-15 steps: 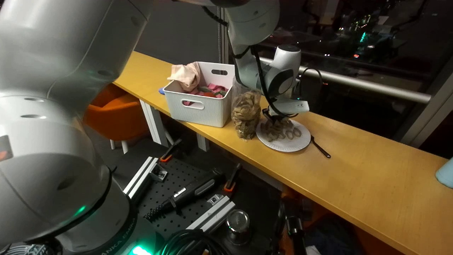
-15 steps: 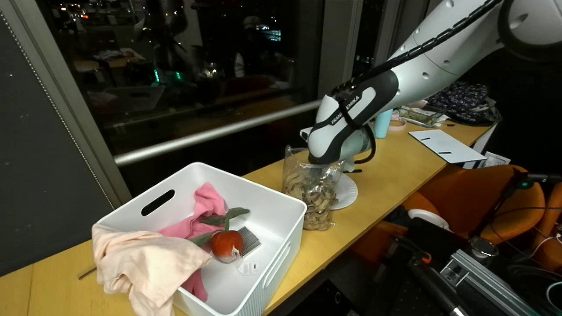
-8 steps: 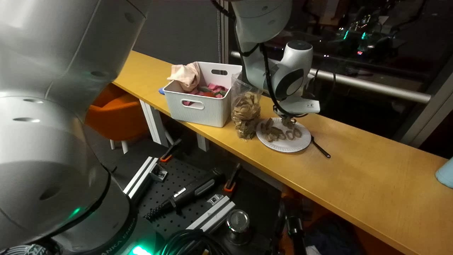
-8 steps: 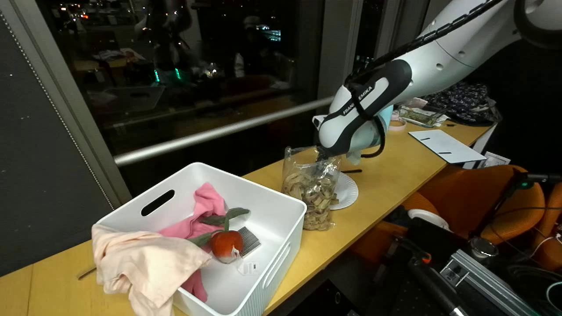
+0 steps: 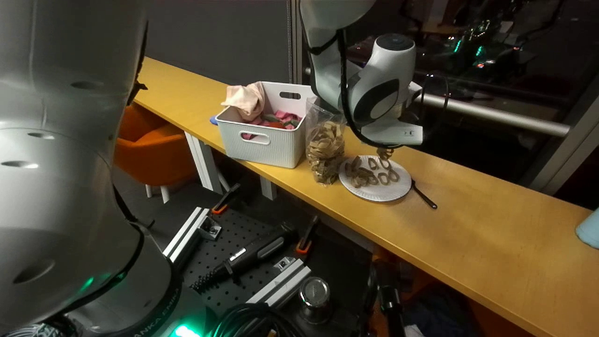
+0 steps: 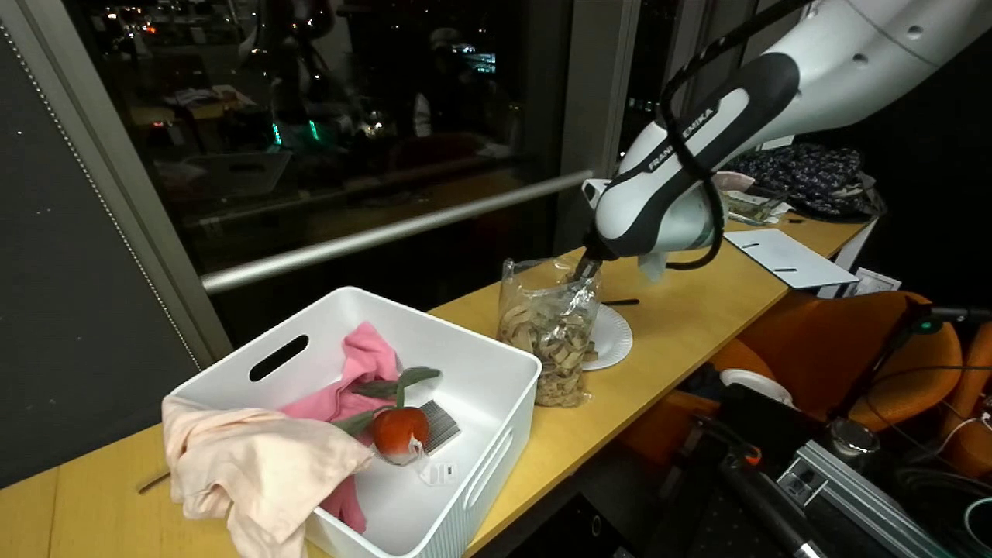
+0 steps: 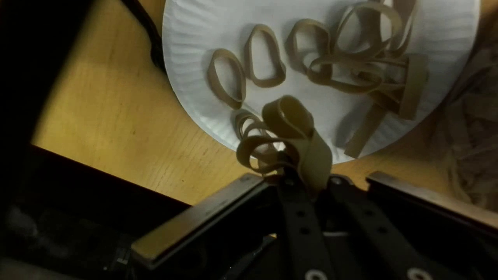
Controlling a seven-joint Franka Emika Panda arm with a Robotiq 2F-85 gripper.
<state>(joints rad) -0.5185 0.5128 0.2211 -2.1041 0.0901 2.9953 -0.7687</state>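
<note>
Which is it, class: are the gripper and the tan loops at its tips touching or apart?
Touching. The wrist view shows the gripper pinching the tan loops, with band visible between its jaws.

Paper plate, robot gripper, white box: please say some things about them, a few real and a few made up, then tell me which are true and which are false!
1. The gripper is holding brown bands. True.
2. The clear bag stands between the white box and the paper plate. True.
3. The paper plate is inside the white box. False: it lies on the table.
4. A peach cloth hangs over an edge of the white box. True.
5. The clear bag is lying flat on its side. False: it stands upright.
6. The paper plate has no bands on it. False: several loose bands lie there.
</note>
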